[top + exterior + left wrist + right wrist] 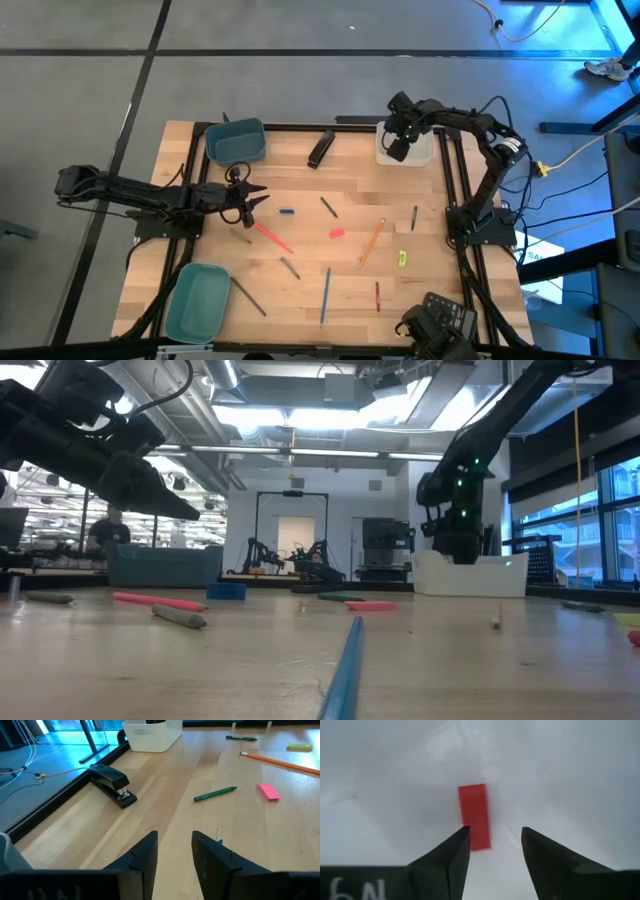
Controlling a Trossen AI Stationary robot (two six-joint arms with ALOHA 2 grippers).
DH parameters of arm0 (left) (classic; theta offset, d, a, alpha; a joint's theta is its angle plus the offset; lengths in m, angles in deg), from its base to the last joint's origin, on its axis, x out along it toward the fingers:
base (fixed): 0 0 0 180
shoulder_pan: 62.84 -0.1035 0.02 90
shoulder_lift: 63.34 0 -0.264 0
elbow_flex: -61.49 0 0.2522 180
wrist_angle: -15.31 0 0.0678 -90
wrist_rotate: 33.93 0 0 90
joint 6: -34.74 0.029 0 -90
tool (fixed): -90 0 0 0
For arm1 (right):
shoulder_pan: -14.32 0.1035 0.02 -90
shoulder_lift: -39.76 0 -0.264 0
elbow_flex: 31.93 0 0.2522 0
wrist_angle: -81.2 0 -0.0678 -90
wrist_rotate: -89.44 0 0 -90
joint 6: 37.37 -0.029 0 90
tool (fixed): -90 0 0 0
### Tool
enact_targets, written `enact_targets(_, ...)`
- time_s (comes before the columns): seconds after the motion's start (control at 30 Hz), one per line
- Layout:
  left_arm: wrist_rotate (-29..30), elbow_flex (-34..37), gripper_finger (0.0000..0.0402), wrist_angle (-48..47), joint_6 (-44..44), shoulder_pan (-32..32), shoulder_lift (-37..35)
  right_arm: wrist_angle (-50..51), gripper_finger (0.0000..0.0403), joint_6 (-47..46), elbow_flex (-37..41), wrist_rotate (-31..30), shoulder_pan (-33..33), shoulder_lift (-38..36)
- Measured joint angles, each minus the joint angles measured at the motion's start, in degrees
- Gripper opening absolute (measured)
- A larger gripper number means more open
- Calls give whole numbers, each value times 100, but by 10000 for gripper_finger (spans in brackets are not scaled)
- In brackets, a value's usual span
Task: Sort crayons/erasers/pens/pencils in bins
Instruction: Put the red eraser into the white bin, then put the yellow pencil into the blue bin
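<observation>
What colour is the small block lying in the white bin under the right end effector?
Red: a small red rectangular eraser block on the white plastic bin's floor, clearest in the right wrist view.

Counted across the wooden table (300, 180): three bins (235, 140), one pink eraser (337, 233), one red eraser (475, 815), three pencils (326, 295), four or five dark sticks (328, 206), one thin red pen (377, 295), one stapler (320, 148), one calculator (440, 315).

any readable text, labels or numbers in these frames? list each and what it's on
"6N" or similar: pale handwritten marks on the right gripper body in its wrist view, cut off by the edge; reading uncertain.
Pale marks on the left gripper body in its wrist view: cut off, not readable.
Small light label on the black stapler: too small to read.
Calculator keys: too small to read.
Nothing legible on the bins, pencils or erasers.
</observation>
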Motion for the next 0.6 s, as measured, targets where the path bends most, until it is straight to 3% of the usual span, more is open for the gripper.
enact_targets(0.3, -26, 0, 112, 21, 0, 0, 0, 531, 181, -45, -2, 69, 632, -1279)
enact_targets(0.6, -224, -45, 112, 81, -2, 5, 0, 1154, 181, -212, 20, 1039, 2190, -1848)
